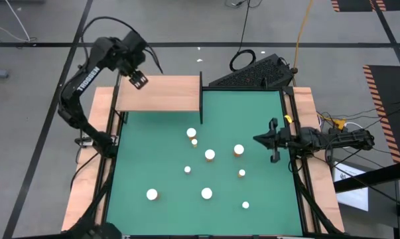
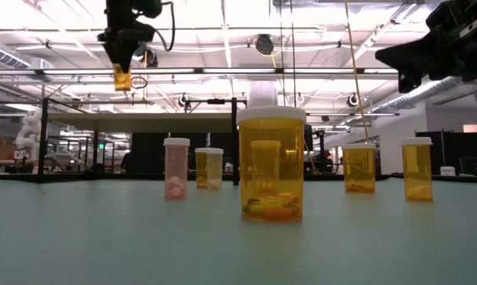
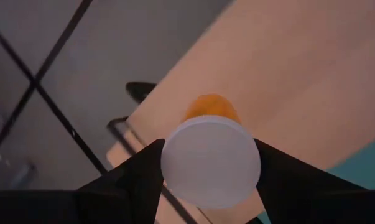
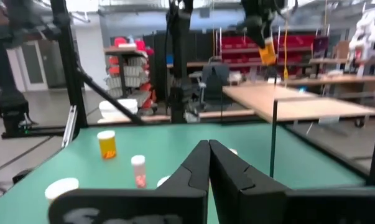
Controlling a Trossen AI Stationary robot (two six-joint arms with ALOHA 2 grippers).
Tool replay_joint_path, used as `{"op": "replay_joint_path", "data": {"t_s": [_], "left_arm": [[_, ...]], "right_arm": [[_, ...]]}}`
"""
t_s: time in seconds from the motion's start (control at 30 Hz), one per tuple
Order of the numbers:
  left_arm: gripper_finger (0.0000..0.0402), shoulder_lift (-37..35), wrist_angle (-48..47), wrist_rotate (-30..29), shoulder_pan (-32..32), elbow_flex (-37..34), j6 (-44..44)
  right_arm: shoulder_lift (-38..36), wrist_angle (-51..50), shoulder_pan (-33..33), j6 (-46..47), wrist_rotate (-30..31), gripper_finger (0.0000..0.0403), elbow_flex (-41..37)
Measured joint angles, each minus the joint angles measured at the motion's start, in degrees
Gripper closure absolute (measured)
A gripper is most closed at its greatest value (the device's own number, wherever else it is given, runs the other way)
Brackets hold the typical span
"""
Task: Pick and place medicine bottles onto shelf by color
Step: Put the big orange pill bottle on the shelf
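Mat (image 1: 160,166): a big green mat covered most of the table.
Shelf (image 1: 166,93): a light wooden board sat at the far left corner of the mat, with thin black posts around it.
Left arm (image 1: 87,79): it was bent up high and reached over the left end of the shelf, wrist pointing down.
Right arm (image 1: 332,139): it lay low and straight at the right edge of the mat, pointing in toward the middle.
Left gripper (image 1: 138,80): its two fingers squeezed an orange bottle by the sides, just under the white cap.
Held bottle (image 3: 211,155): it hung in the air above the left end of the shelf, not touching the wood, cap toward the wrist.
Right gripper (image 4: 209,163): its fingers were pressed together with nothing in them, waiting above the mat's right side.
Other bottles (image 1: 209,155): nine white-capped ones stood on the mat, spread over its middle and near part, some big and orange, some small.
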Motion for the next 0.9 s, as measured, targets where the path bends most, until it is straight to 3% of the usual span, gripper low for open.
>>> {"op": "replay_joint_path", "data": {"t_s": [0.17,0.37,0.9], "left_arm": [[0.0189,0.05,1.23,-0.09,5.1,-1.91,-6.69],[0.0178,0.08,1.57,-0.12,8.78,-7.37,-9.83],[0.0175,0.07,9.05,-0.53,8.82,-14.77,-9.68]], "right_arm": [[-0.01,1.52,0.0,-1.54,0.51,0.0403,0.0],[-0.01,3.36,-0.02,-3.23,6.27,0.0403,-0.02],[0.01,6.24,0.0,-6.08,7.28,0.0403,-0.02]]}}
